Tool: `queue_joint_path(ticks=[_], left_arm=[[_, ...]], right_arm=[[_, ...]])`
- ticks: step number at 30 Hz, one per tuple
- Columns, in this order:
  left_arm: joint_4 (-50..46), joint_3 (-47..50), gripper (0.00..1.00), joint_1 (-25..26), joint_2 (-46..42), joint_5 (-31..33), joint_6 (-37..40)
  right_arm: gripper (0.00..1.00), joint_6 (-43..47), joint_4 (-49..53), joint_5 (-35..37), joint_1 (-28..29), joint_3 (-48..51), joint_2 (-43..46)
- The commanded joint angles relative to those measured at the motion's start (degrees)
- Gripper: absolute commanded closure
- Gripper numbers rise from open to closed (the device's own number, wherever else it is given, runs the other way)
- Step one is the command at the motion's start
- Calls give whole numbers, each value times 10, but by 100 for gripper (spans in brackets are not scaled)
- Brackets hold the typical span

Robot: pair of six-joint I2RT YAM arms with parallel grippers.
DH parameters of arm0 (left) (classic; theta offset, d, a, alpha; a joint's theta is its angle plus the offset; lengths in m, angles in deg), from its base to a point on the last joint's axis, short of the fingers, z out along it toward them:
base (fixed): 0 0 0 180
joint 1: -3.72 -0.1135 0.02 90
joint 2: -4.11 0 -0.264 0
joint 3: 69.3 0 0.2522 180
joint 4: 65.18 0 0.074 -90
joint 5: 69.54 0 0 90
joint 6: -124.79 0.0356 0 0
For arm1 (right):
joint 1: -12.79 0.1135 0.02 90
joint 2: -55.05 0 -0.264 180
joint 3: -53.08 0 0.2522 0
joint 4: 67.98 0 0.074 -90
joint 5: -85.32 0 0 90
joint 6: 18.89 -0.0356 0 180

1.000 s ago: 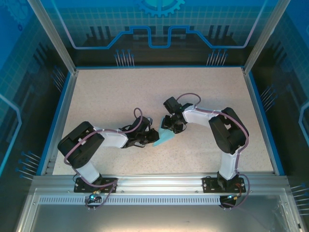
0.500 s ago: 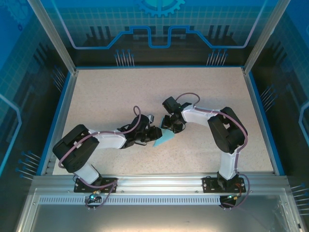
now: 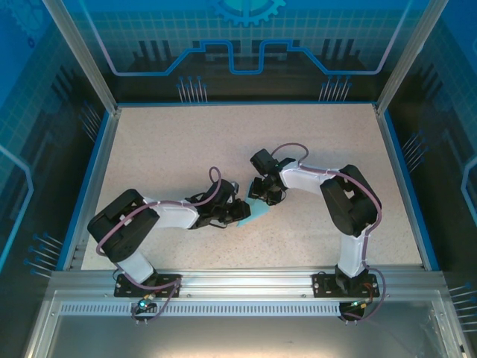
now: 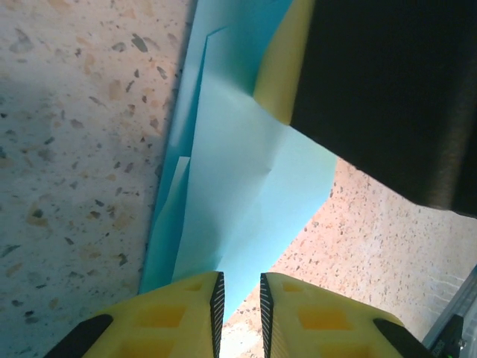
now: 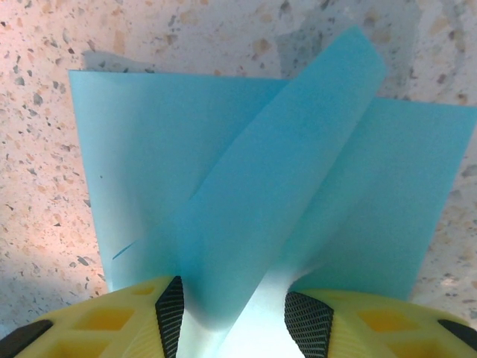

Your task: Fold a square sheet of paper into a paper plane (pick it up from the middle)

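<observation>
The light blue sheet of paper point(image 3: 255, 214) lies folded and creased on the table between the two grippers. In the left wrist view the paper point(image 4: 238, 171) stretches ahead, and one corner reaches into the narrow gap of my left gripper point(image 4: 238, 280), whose fingers stand slightly apart with table showing between them. My right gripper point(image 5: 232, 298) is open wide over the paper point(image 5: 134, 171), and a raised flap point(image 5: 291, 156) stands up between its fingers. From above, the left gripper point(image 3: 234, 211) sits at the paper's left edge and the right gripper point(image 3: 262, 192) at its far edge.
The speckled beige table point(image 3: 186, 149) is bounded by a blue rim point(image 3: 406, 179) and metal frame posts. The right gripper's yellow finger point(image 4: 283, 67) and black body point(image 4: 387, 97) crowd the upper right of the left wrist view.
The left arm stretched toward the paper, then drew back a little, and its gripper now sits at the paper's left edge. The right arm has hardly moved.
</observation>
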Motion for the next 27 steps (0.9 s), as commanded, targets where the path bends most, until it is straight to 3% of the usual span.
queue_joint_path(ticks=[1, 18, 27], left_arm=[[-47, -13, 80, 3, 9, 16, 0], [-84, -20, 89, 4, 19, 35, 4], [-131, -20, 98, 3, 26, 56, 7]], right_arm=[[50, -4, 43, 84, -4, 56, -112], [49, -4, 45, 87, -4, 52, -121], [48, 7, 50, 76, -4, 43, -82]])
